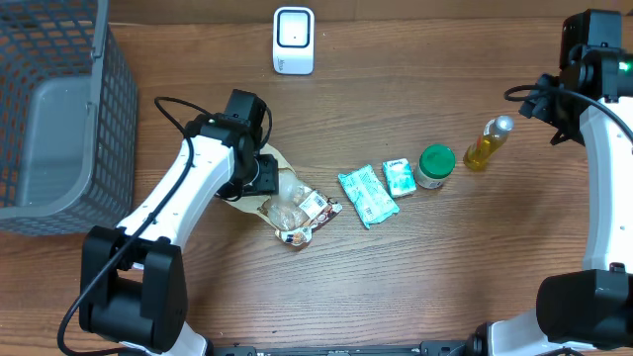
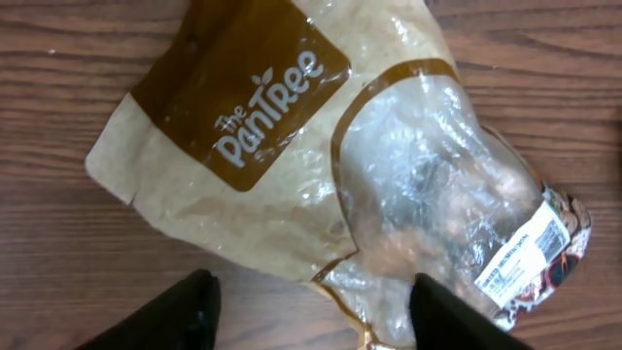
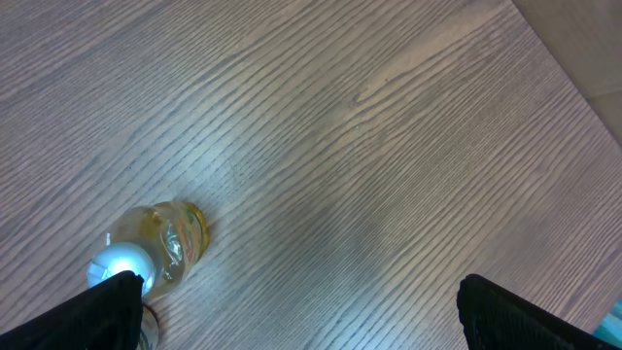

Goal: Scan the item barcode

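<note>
A brown and clear "The PanTree" snack bag (image 2: 292, 146) lies flat on the wooden table, left of the centre (image 1: 292, 206). A white barcode label (image 2: 520, 258) shows at its clear end. My left gripper (image 2: 313, 289) hovers just over the bag's edge, open, its fingers apart and holding nothing (image 1: 259, 174). The white scanner (image 1: 294, 40) stands at the table's far edge. My right gripper (image 3: 296, 292) is wide open over bare table at the far right (image 1: 554, 104), beside a yellow bottle (image 3: 160, 238).
A row of items lies right of the bag: a teal packet (image 1: 367, 195), a smaller teal packet (image 1: 399, 177), a green-lidded jar (image 1: 435, 165) and the yellow bottle (image 1: 488, 143). A grey mesh basket (image 1: 59, 109) fills the far left.
</note>
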